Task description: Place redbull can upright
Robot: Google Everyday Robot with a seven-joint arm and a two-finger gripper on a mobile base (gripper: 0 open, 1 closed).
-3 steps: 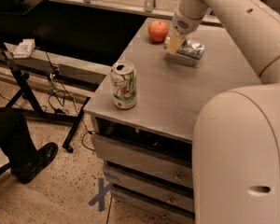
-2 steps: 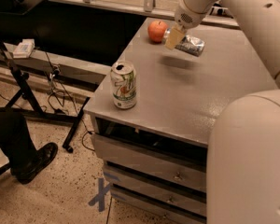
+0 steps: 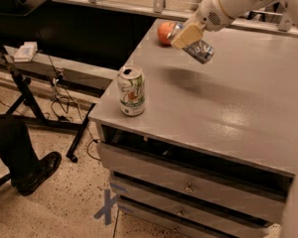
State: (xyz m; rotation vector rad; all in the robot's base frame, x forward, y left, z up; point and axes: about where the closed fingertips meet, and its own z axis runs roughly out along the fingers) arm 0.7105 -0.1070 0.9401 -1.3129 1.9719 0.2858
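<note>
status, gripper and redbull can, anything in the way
Gripper shut on redbull can, tilted in the air over the table. Not upright yet. Orange fruit just behind it; soda can upright at near corner, apart.

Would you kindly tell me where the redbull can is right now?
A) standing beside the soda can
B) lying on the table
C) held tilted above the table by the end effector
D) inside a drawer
C: the end effector, above the far end of the table, grips the redbull can tilted in mid-air.

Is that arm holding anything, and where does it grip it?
The gripper holds the redbull can by its side, near its upper end, tilted in the air above the table.
</note>
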